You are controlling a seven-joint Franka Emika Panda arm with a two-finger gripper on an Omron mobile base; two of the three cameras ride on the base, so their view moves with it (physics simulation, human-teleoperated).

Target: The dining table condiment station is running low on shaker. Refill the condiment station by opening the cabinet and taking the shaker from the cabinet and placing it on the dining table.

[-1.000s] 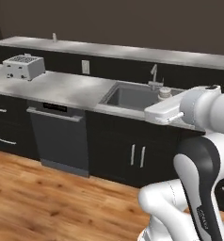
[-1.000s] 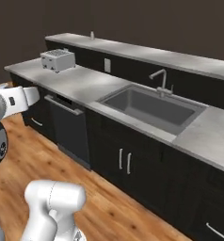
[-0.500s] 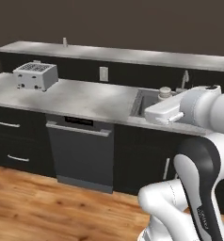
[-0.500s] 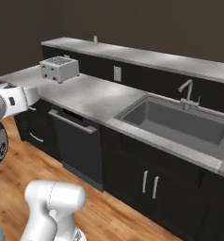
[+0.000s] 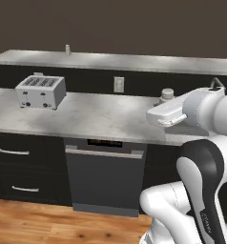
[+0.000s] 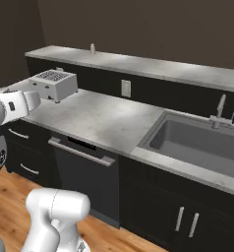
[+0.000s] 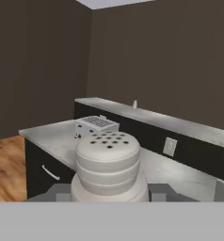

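Toaster (image 5: 40, 91) at left on the lower bench (image 5: 101, 119). Right of it, hand (image 7: 109, 190) clamped around the shaker (image 7: 108, 165), carried above the bench. Transport step, judging by this; next, reach the dining table (image 5: 134, 62) and set the shaker down upright.

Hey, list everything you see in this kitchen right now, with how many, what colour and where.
shaker: one, off-white, perforated cap, held in the hand
dining table: one, pale grey top, raised behind the worktop
small bottle: one, pale, on the dining table's left part
toaster: one, silver, worktop left
worktop: one, grey marble
wall outlets: two, white, below the dining table's top
dishwasher: one, dark, under the worktop
drawers: two, black, left of the dishwasher
sink: one, grey, worktop right
faucet: one, silver, behind the sink
hand: one, closed on the shaker
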